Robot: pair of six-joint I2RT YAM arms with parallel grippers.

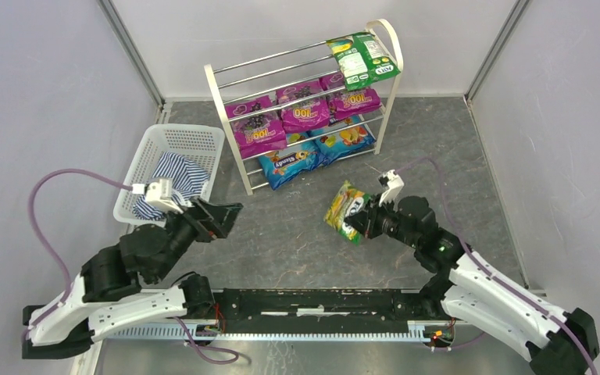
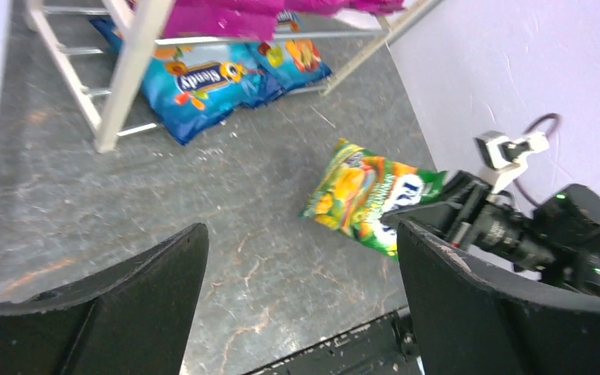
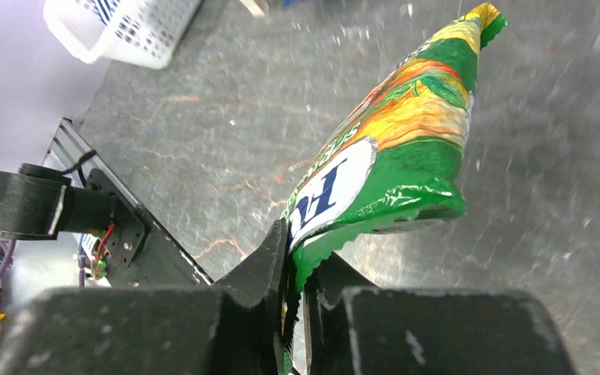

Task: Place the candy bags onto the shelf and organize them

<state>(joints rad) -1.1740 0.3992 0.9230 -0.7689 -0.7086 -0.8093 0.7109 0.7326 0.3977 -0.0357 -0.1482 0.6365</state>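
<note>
Top external view: shows the shelf (image 1: 230, 133) at upper centre of the frame, with cream arched side frames joined by thin chrome rods in slanted tiers. Carries one green-yellow pouch (image 1: 362, 58), glossy and crinkled, at the right end of the top tier; three magenta-purple pouches (image 1: 303, 108) side by side on the middle tier; two blue pouches (image 1: 289, 162) on the lowest, spilling forward past the frame. Sits on the desk (image 1: 281, 242), a grey marbled sheet with pale scuffs. Places the second green-yellow pouch (image 1: 344, 209) right of centre, below the shelf and apart from it, pinched by the right fingers (image 1: 369, 220). Puts a white plastic lattice basket (image 1: 152, 148) at left of the frame, a blue-and-white striped cloth (image 1: 176, 176) bunched inside, with the left fingers (image 1: 223, 215) just below it.

Right wrist view: confirms the grip, with black angular fingers (image 3: 266, 258) closed tight on the zigzag-cut sealed edge of the second green-yellow pouch (image 3: 406, 133). Shows its puffy foil body jutting toward the upper right of the frame, a white oval with blue letters near the seal. Cannot tell whether its far end touches the desk.

Left wrist view: finds the left fingers (image 2: 148, 281) spread wide with nothing between them, matte black wedges at lower left and lower right. Frames the second green-yellow pouch (image 2: 359, 195) at centre right.
</note>
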